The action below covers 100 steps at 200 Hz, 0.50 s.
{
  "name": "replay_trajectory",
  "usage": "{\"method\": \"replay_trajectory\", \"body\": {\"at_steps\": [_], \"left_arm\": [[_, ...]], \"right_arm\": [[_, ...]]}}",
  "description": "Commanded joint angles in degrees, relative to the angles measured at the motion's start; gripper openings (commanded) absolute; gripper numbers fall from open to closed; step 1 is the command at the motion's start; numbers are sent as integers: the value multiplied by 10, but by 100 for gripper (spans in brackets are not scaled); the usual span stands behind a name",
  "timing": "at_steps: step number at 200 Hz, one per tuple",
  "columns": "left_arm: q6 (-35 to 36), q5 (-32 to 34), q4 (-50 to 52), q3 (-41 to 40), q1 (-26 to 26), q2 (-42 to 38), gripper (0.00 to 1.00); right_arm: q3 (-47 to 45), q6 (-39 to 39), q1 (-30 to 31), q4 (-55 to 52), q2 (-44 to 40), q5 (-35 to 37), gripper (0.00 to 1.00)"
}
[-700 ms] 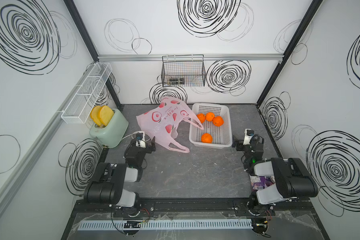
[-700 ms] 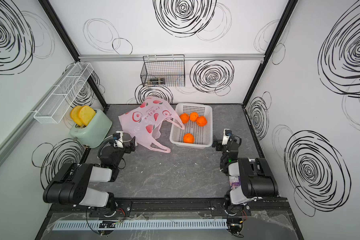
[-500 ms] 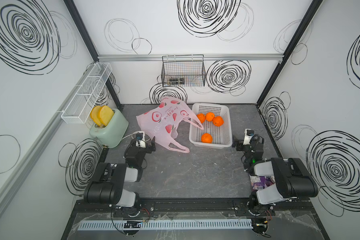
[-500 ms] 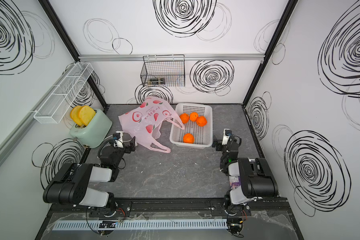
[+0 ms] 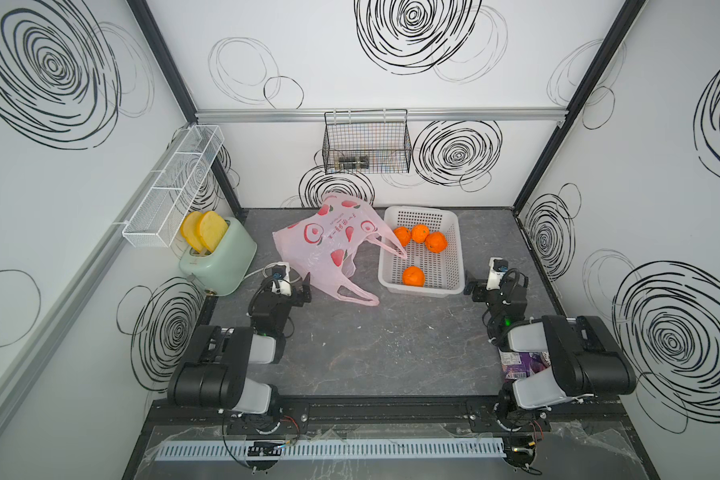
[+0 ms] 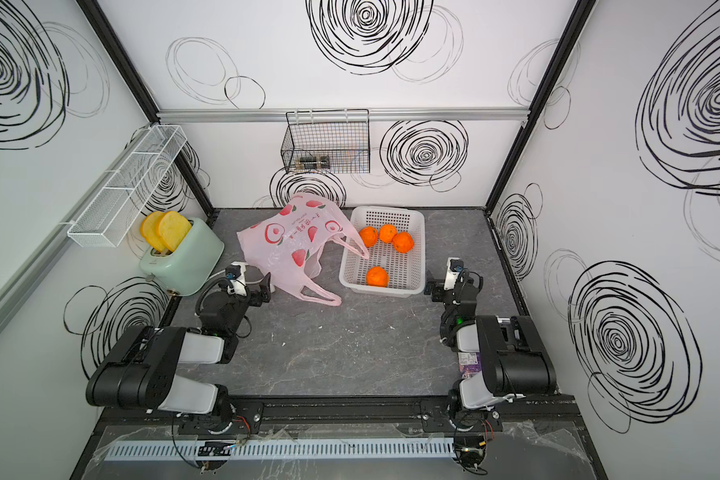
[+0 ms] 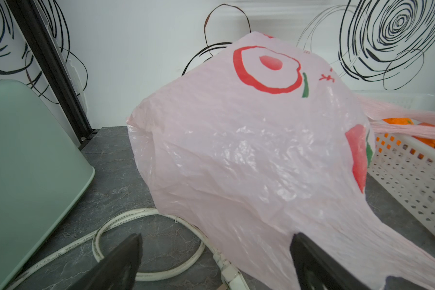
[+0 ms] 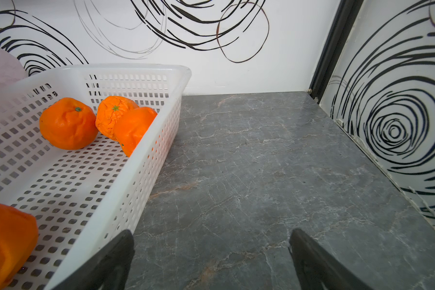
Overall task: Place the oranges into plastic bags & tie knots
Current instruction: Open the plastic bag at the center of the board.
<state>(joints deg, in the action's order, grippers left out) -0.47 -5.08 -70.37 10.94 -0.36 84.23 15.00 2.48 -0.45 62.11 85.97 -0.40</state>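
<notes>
The pink plastic bag (image 5: 333, 245) (image 6: 296, 241) lies slumped on the grey table beside a white perforated basket (image 5: 459, 249) (image 8: 136, 68). One loose handle (image 5: 391, 245) drapes over the basket's rim. Its second handle (image 5: 356, 296) rests on the table, and no knots show. Several oranges (image 5: 413, 276) (image 6: 403, 242) (image 8: 68, 124) sit in the basket. My left gripper (image 5: 292, 286) (image 7: 216, 248) stands open at the bag's near edge, with pink film (image 7: 249, 150) reaching between its jaws. My right gripper (image 5: 489, 286) (image 8: 211, 241) is open over bare table beside the basket's right wall.
A mint toaster (image 5: 219, 262) holding toast slices stands at the left, its white cable (image 7: 146, 251) looped by my left gripper. A black wire basket (image 5: 366, 145) hangs on the back wall and a white wire shelf (image 5: 171, 195) on the left wall. A purple packet (image 5: 520, 361) lies under my right arm.
</notes>
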Motion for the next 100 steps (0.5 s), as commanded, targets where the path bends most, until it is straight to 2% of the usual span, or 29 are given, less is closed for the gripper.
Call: {"method": "replay_trajectory", "body": {"at_steps": [1, 35, 56, 75, 81, 89, 100], "left_arm": [[3, 0, -31, 10, 0, -2, 96], [1, 9, -32, 9, -2, -3, 96], [-32, 136, 0, 14, -14, -31, 96], [-55, 303, 185, 63, -42, -133, 96], [-66, 344, 243, 80, -46, -162, 96], [-87, 384, 313, 105, -47, -194, 96], [-117, 413, 407, 135, -42, -230, 96]], "right_arm": [[0, -3, 2, 14, -7, -3, 98], [0, -3, 3, 14, -7, -3, 98], [5, -1, 0, 8, -5, -6, 98], [-5, -20, 6, 18, -30, 9, 98], [3, -22, 11, -11, -51, 22, 98], [42, -2, 13, -114, -80, 48, 98], [122, 88, 11, -304, -110, 111, 98]]}}
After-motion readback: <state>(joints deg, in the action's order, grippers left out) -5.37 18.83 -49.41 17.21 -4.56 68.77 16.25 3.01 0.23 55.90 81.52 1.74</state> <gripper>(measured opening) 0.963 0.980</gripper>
